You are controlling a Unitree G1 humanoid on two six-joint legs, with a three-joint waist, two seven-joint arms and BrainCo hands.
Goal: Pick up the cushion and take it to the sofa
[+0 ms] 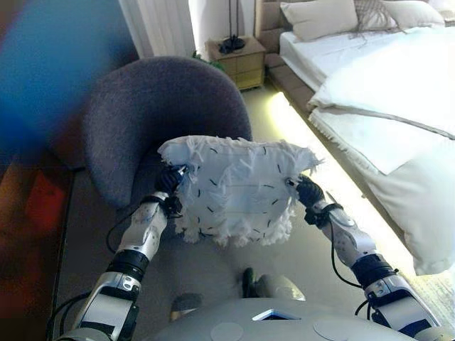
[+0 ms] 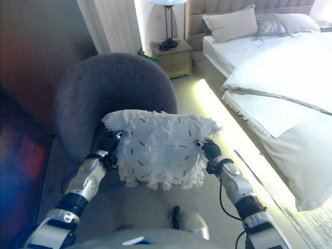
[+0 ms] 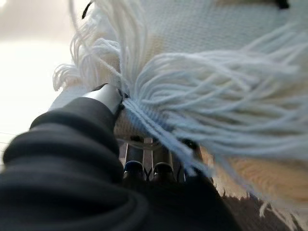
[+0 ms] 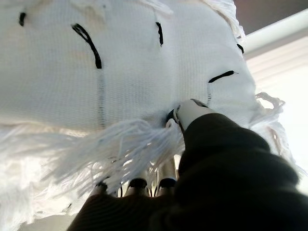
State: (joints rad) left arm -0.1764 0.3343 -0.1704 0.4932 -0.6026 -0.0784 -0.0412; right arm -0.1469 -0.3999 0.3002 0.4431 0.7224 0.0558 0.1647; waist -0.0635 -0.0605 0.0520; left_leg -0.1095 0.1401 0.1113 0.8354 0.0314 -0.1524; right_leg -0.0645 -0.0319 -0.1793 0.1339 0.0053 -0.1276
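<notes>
A white fringed cushion (image 1: 234, 186) with short black stitches is held up in the air between my two hands, in front of a dark grey round chair (image 1: 156, 114). My left hand (image 1: 169, 181) grips its left edge, thumb (image 3: 107, 96) on one face and fingers (image 3: 144, 166) under the fringe. My right hand (image 1: 307, 190) pinches the right edge, its thumb (image 4: 190, 113) pressed on the cloth and its fingers (image 4: 149, 180) curled beneath the tassels. The cushion (image 2: 158, 148) hangs level, clear of the chair seat.
A bed (image 1: 384, 99) with white bedding and pillows fills the right side, a lit strip along its base. A wooden nightstand (image 1: 238, 60) with a lamp stands at the back by a curtain (image 1: 160, 25). The chair sits close ahead on the left.
</notes>
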